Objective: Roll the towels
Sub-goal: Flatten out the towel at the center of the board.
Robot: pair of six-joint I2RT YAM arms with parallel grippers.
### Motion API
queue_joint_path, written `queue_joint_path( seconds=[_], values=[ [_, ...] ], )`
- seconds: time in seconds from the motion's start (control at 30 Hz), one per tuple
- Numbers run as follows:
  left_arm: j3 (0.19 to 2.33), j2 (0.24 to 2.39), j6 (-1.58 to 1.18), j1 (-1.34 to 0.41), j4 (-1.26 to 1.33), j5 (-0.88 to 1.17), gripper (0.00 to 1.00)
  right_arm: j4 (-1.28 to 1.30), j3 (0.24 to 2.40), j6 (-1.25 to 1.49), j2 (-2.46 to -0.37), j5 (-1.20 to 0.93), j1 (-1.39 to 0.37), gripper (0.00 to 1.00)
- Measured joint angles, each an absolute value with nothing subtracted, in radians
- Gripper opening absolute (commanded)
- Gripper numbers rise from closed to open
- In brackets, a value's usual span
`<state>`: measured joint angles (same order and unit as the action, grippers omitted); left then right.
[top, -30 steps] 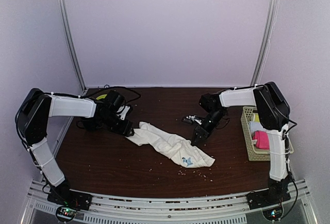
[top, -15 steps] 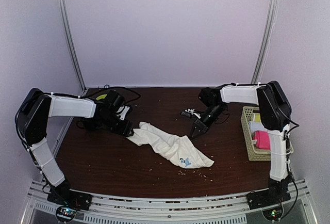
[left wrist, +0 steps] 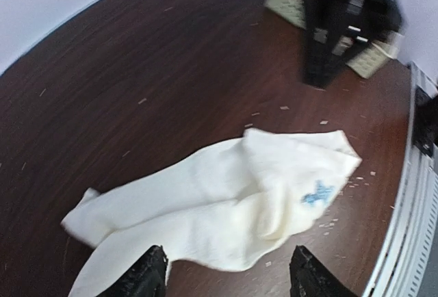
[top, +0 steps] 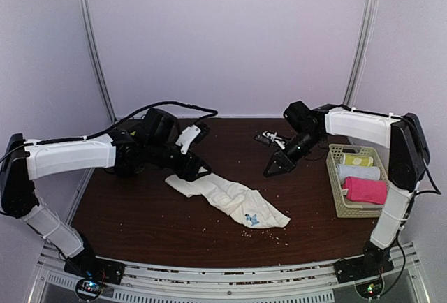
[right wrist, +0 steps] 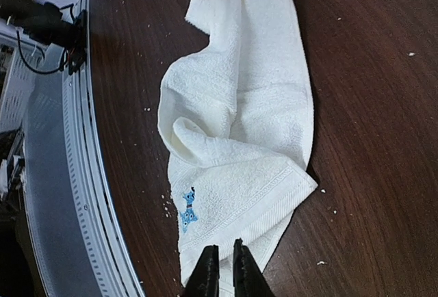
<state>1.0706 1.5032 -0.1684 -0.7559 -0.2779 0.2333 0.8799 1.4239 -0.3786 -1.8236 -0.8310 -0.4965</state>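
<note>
The cream towel (top: 227, 197) lies crumpled in a diagonal strip mid-table, its blue mark (top: 253, 218) near the front right end. It also shows in the left wrist view (left wrist: 226, 208) and the right wrist view (right wrist: 239, 126). My left gripper (top: 199, 172) is at the towel's far left end, open and empty, its jaws wide apart over the cloth (left wrist: 229, 269). My right gripper (top: 271, 172) hangs above the table behind the towel's right part, shut and empty (right wrist: 222, 263). The pink towel (top: 364, 190) lies in the basket.
A beige mesh basket (top: 334, 184) stands at the right edge and also holds a yellow-green roll (top: 357, 159) and a white roll (top: 360, 172). Cables (top: 269, 137) lie at the back of the table. Crumbs dot the dark wood near the towel.
My left arm has reached forward and right over the towel's left end, which shifted slightly. My right gripper has risen, and the arm no longer covers the basket.
</note>
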Motion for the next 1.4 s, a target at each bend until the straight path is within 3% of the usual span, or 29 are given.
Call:
queue_joint_path(
  seconds=[0.23, 0.53, 0.63, 0.73, 0.77, 1.4],
  values=[
    [1.237, 1.667, -0.065, -0.973, -0.266, 0.224, 0.58, 0.805, 1.402, -0.337, -1.803, -0.805, -0.395, 0.35],
    [1.354, 1.914, -0.031, -0.988, -0.382, 0.084, 0.56, 0.795, 1.367, -0.333, -1.814, -0.785, -0.377, 0.39],
    [1.411, 1.99, -0.041, -0.987, -0.405, 0.091, 0.35, 0.792, 1.361, -0.334, -1.814, -0.784, -0.377, 0.39],
    [1.462, 2.043, -0.049, -0.987, -0.43, 0.098, 0.08, 0.789, 1.349, -0.337, -1.814, -0.783, -0.377, 0.39],
    [1.471, 2.05, -0.052, -0.985, -0.435, 0.101, 0.04, 0.79, 1.347, -0.337, -1.814, -0.783, -0.377, 0.39],
    [1.517, 2.05, -0.119, -0.868, -0.43, 0.34, 0.0, 0.792, 1.356, -0.334, -1.814, -0.781, -0.361, 0.33]
  ],
)
